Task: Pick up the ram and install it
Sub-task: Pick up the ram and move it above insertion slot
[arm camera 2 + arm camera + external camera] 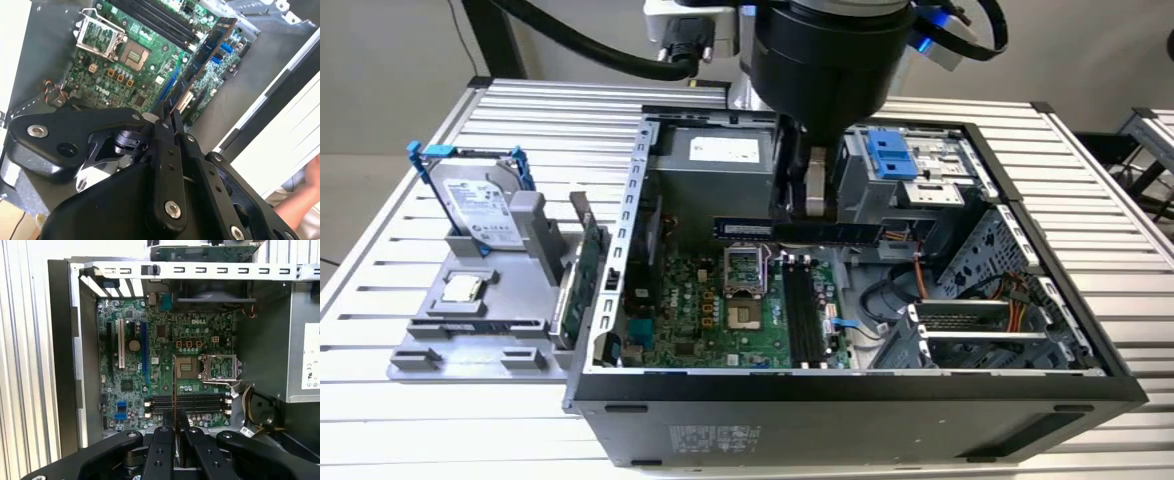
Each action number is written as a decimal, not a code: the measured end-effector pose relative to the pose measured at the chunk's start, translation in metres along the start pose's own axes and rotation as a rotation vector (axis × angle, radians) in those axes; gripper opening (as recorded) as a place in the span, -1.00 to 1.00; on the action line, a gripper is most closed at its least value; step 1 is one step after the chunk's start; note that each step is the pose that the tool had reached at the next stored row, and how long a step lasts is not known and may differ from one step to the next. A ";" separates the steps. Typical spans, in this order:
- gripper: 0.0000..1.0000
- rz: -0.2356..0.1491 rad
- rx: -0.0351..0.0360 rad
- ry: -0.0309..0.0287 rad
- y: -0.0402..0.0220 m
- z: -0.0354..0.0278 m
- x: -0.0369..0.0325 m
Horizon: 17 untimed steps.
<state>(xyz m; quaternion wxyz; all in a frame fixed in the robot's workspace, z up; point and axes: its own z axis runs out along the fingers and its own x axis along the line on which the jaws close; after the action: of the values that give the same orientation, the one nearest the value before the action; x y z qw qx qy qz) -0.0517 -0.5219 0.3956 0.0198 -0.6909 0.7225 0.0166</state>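
The ram [787, 231] is a long dark stick held level above the motherboard [707, 320] inside the open computer case [854, 385]. My gripper [817, 214] hangs down into the case and is shut on the ram near its middle. In the second wrist view the ram [207, 52] reaches out from between the fingertips of the gripper [169, 117] over the board. In the first wrist view the ram [174, 385] shows edge-on as a thin line rising from the gripper [175, 419], across the black memory slots [195, 402]. The memory slots [803, 310] lie below the ram and apart from it.
A silver hard drive [480, 205] stands on a grey stand [454, 345] at the exterior view's left, with a green card [587, 272] beside the case wall. The processor socket [744, 270], a drive cage [907, 165] and cables [961, 290] crowd the case. A person's hand [306, 192] shows outside the case.
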 end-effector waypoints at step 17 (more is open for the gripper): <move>-1.00 0.000 0.0000 -0.0001 -0.0394 0.0003 -0.0027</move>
<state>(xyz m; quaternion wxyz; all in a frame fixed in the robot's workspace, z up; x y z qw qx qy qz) -0.0122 -0.5209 0.3956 0.0199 -0.6909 0.7225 0.0166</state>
